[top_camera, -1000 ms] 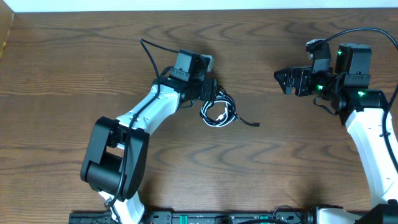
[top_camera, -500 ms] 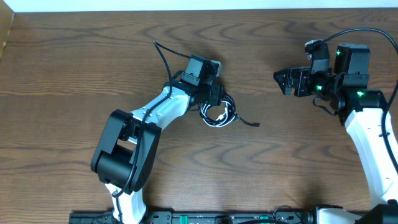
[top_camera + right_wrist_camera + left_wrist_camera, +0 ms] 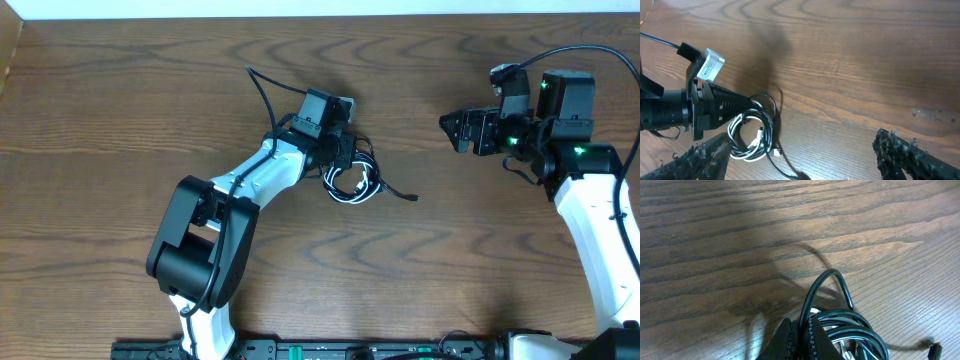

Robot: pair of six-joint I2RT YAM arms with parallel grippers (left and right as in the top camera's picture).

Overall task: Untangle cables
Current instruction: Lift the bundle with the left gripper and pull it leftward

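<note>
The cables [image 3: 352, 183] lie as one small coiled bundle, black and white loops wound together, near the table's middle. One black tail [image 3: 400, 195] trails right. My left gripper [image 3: 343, 160] is at the bundle's upper left edge, shut on a raised loop of the black cable [image 3: 831, 272]; the cord runs between the pads [image 3: 801, 336]. A white plug [image 3: 843, 352] shows inside the coil. My right gripper [image 3: 448, 130] hovers open far to the right, well clear of the bundle [image 3: 752, 135], with nothing between its fingers [image 3: 802, 157].
The left arm's own thick black wire [image 3: 262, 95] arcs up behind its wrist. Bare wooden table [image 3: 130, 110] surrounds the bundle. The table's back edge meets a white wall [image 3: 300, 8] at the top.
My left gripper has moved right to the bundle and shut on the black loop. The coil has shifted slightly. The right arm has not moved.
</note>
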